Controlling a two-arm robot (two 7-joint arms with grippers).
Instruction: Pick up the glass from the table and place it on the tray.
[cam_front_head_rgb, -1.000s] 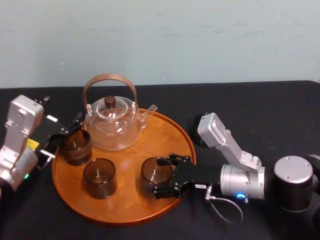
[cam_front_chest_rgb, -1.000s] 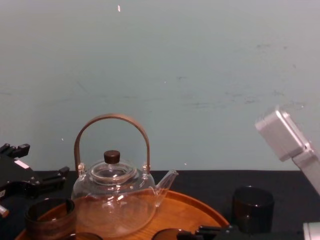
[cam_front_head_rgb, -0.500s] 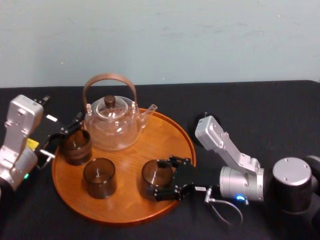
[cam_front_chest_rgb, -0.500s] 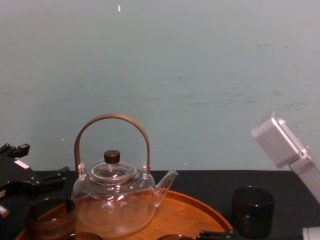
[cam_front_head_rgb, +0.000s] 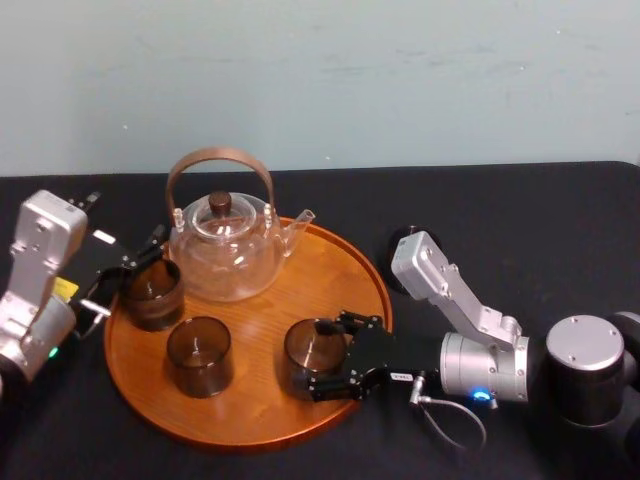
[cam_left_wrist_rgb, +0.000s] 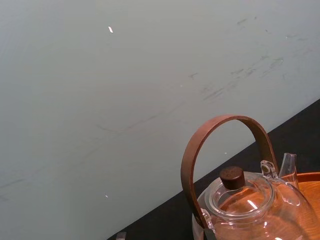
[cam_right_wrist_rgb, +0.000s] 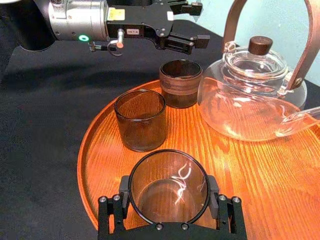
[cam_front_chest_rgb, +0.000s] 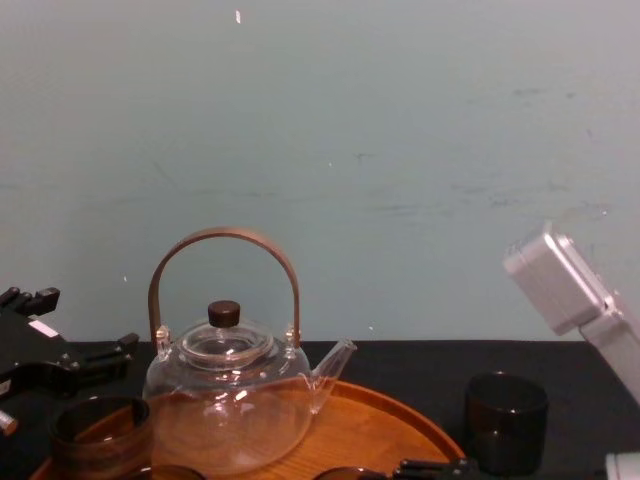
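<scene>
Right gripper (cam_front_head_rgb: 322, 357) has sunk a bit, still pinching the glass (cam_front_head_rgb: 306, 343) between its fingers. The tray (cam_front_head_rgb: 330, 262) looks right underneath, so it probably just needs releasing. Left gripper (cam_front_head_rgb: 135, 270) idles spread, well apart.

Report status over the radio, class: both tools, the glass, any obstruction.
Right tool shut on the glass, inside the tray rim, front right. Left tool open at the tray's left edge. Teapot and two other glasses stand apart from it.
</scene>
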